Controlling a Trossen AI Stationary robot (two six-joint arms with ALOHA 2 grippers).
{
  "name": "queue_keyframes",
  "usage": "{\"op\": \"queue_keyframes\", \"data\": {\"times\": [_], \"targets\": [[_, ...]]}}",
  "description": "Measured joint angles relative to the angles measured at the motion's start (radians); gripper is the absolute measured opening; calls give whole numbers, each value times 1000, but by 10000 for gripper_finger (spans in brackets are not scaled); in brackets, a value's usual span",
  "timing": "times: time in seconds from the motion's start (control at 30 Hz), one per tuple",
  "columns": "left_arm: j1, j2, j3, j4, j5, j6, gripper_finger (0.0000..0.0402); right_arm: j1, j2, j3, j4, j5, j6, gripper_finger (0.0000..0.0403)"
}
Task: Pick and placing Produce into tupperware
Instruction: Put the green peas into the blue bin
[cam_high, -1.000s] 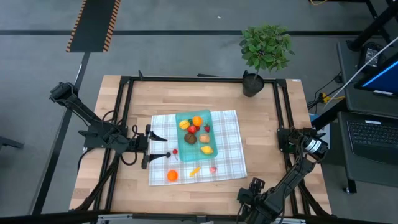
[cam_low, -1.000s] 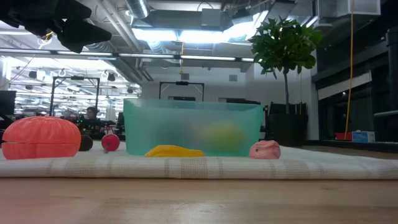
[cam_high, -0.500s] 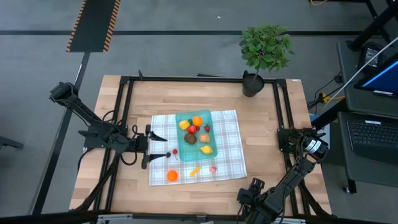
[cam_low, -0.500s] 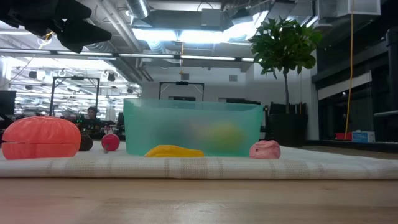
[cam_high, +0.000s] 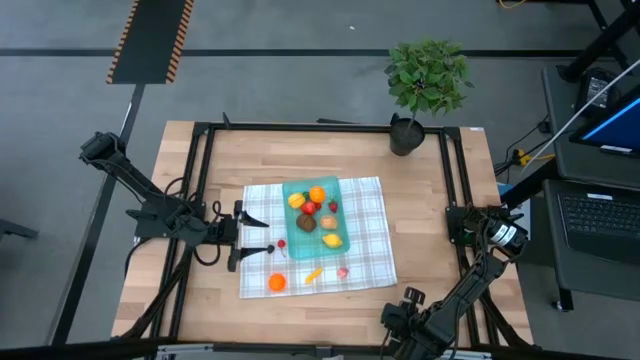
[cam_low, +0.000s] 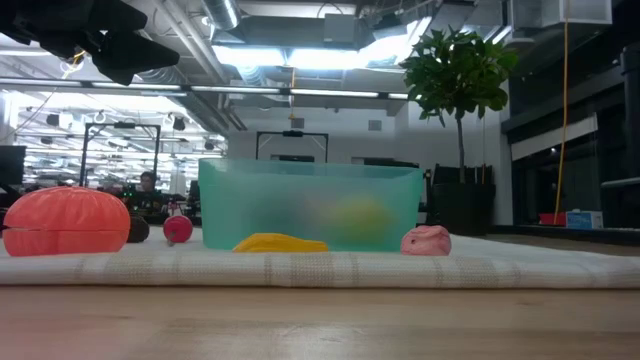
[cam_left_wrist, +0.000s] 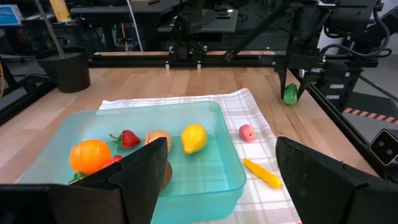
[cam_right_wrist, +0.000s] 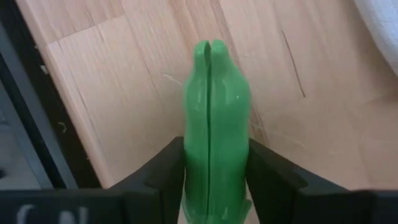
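The teal tupperware (cam_high: 317, 212) stands on the checked cloth (cam_high: 370, 240) and holds several toy produce pieces. An orange piece (cam_high: 277, 283), a yellow one (cam_high: 314, 273), a pink one (cam_high: 342, 271) and a small red one (cam_high: 281, 243) lie on the cloth. My left gripper (cam_high: 262, 235) hovers open at the cloth's left edge, facing the tupperware (cam_left_wrist: 155, 155). My right gripper (cam_left_wrist: 292, 90) points down near the table's near right corner. It is shut on a green produce piece (cam_right_wrist: 214, 118) on the bare wood. My right gripper pinches the green piece between its two fingers (cam_right_wrist: 165, 171), one on each of its two sides (cam_right_wrist: 189, 155), at the end nearest the gripper. The fingers come from above, pointing down. The piece sits on the bare wood (cam_left_wrist: 290, 96), right of the cloth.
A potted plant (cam_high: 425, 85) stands at the table's far right. Black frame rails (cam_high: 200, 200) run along the table's left, right and far sides. Bare wood lies between the cloth and the rails.
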Motion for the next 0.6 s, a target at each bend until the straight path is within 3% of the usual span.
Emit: {"op": "queue_keyframes", "data": {"times": [0.37,0.6], "targets": [[0,0,0,0,0,0,292,-6,2,6,-9,-2,22,148],[0,0,0,0,0,0,292,-21,8,63,-101,-2,18,139]]}}
